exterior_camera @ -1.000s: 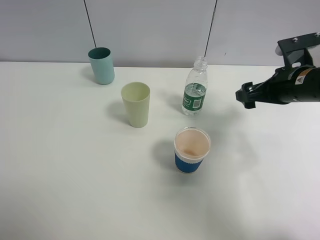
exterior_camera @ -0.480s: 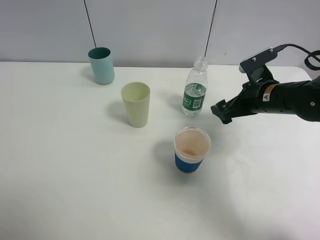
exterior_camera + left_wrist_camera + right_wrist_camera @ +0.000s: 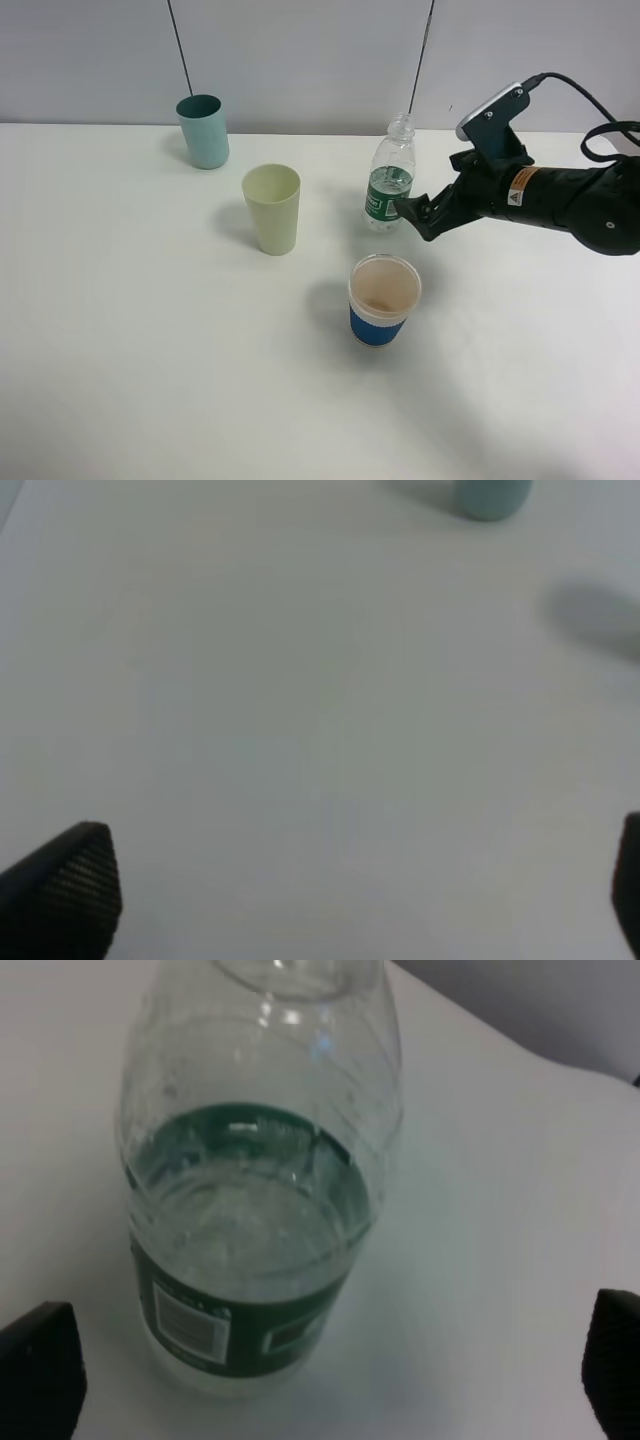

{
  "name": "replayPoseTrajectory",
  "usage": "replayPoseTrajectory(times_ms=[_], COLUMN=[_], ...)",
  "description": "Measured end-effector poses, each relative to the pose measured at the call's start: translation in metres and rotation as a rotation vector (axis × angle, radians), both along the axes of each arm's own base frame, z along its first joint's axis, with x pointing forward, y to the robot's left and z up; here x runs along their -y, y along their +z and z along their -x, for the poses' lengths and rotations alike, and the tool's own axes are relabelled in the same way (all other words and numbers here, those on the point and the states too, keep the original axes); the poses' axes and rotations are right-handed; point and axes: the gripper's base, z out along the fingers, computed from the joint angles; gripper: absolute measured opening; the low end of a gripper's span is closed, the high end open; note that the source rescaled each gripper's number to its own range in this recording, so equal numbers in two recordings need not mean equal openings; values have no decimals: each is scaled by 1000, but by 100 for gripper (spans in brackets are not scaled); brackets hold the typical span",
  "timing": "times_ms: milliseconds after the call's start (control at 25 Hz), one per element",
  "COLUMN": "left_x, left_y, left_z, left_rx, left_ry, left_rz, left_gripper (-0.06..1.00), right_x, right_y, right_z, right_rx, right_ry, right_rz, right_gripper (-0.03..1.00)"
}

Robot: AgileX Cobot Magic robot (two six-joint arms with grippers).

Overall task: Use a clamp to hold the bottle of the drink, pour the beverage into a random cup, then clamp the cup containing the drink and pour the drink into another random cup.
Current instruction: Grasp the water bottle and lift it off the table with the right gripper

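Exterior high view is showing the right gripper (image 3: 412, 214) hovering just beside the bottle of the drink (image 3: 389, 178), which is standing upright on the white table (image 3: 150, 350), behind the blue-banded cup (image 3: 383, 300) and right of the pale yellow-green cup (image 3: 272, 208). In the right wrist view its fingers (image 3: 35, 1375) are standing wide apart either side of the bottle, touching nothing. The left gripper (image 3: 345, 900) is gaping too, gripping nothing, over the table
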Motion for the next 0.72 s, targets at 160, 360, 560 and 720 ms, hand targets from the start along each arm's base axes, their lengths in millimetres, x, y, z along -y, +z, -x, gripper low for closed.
replayPoseTrajectory(times_ms=[160, 360, 560, 720], left_x=[0, 0, 0, 0], left_y=[0, 0, 0, 0], left_z=[0, 0, 0, 0], left_rx=[0, 0, 0, 0], left_ry=[0, 0, 0, 0], left_rz=[0, 0, 0, 0], left_gripper=[100, 100, 100, 100], right_x=[-3, -7, -12, -17], right_y=[-13, -29, -34, -31], right_z=[-3, -5, -22, -34], right_rx=[4, 5, -5, -1], right_ry=[14, 28, 30, 41], right_rz=[-41, -84, -130, -169], right_gripper=[100, 100, 98, 98])
